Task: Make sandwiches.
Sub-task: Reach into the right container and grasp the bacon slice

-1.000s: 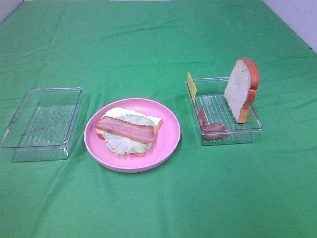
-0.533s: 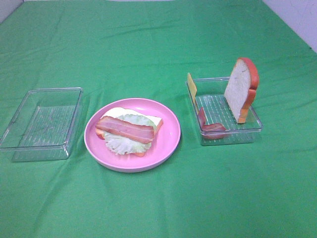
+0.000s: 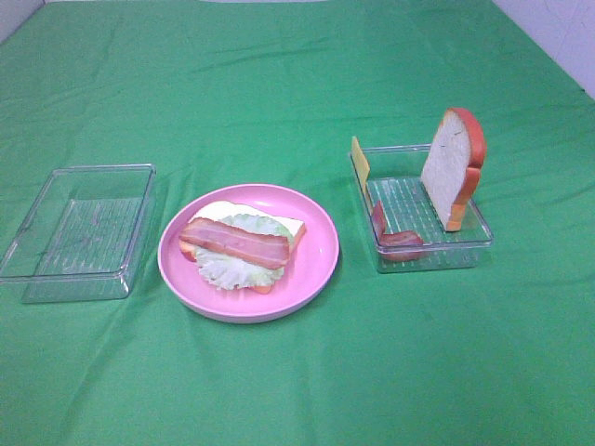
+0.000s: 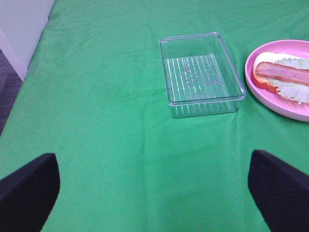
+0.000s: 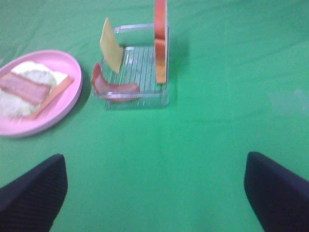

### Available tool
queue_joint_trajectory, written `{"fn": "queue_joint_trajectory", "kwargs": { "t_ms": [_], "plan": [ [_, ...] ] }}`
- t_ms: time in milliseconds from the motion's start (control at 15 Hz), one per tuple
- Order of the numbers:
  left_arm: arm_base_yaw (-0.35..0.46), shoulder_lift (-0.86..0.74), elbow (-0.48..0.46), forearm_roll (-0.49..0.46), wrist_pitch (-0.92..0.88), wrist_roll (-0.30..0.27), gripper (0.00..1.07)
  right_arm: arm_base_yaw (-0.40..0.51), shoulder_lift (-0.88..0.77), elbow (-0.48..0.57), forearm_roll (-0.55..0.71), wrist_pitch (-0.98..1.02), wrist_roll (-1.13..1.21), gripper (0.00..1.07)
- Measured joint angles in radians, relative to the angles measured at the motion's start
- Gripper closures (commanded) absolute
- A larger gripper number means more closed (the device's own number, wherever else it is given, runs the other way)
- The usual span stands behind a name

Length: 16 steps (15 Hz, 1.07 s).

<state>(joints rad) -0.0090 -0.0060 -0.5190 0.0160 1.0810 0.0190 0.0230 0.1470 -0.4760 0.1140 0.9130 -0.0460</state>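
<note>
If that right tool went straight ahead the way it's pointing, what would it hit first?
Probably the green cloth, just short of the clear tray with the upright bread slice. The right tool is open and empty. Depth is hard to judge.

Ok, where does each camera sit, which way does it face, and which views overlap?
Exterior high: up off the arms, looking down on the sandwich on the pink plate, empty tray left, stocked tray right; no robot parts show.
Left wrist: on the left arm, facing the empty tray and the plate's edge; the open left gripper shows two dark fingers.
Right wrist: on the right arm, facing the stocked tray and plate; the open right gripper shows its fingers.
Shared: all three views catch plate and sandwich.
</note>
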Motion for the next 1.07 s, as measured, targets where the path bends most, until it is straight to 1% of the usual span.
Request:
{"fn": "queue_joint_trajectory", "kwargs": {
  "t_ms": [133,200,333,400,533,600,667,733,867,1067],
  "plan": [
    [0.000,0.000,0.000,0.000,0.000,0.000,0.06,0.000,0.124,0.002,-0.011,-0.193,0.000,0.12],
    [0.000,0.000,0.000,0.000,0.000,0.000,0.06,0.000,0.197,0.002,-0.011,-0.253,-0.008,0.12],
    [0.000,0.000,0.000,0.000,0.000,0.000,0.06,0.000,0.367,-0.021,-0.003,-0.295,-0.019,0.12],
    [0.000,0.000,0.000,0.000,0.000,0.000,0.06,0.000,0.469,-0.050,0.012,-0.296,-0.031,0.12],
    [0.000,0.000,0.000,0.000,0.000,0.000,0.06,0.000,0.587,-0.100,0.027,-0.280,-0.059,0.12],
    [0.000,0.000,0.000,0.000,0.000,0.000,0.06,0.000,0.749,-0.191,0.053,-0.201,-0.098,0.12],
    [0.000,0.000,0.000,0.000,0.000,0.000,0.06,0.000,0.749,-0.191,0.053,-0.201,-0.098,0.12],
    [0.000,0.000,0.000,0.000,0.000,0.000,0.06,0.000,0.887,-0.283,0.074,-0.115,-0.119,0.12],
    [0.000,0.000,0.000,0.000,0.000,0.000,0.06,0.000,1.017,-0.359,0.103,-0.024,-0.122,0.12],
    [0.000,0.000,0.000,0.000,0.000,0.000,0.06,0.000,1.162,-0.460,0.150,0.110,-0.123,0.12]
  ]
}}
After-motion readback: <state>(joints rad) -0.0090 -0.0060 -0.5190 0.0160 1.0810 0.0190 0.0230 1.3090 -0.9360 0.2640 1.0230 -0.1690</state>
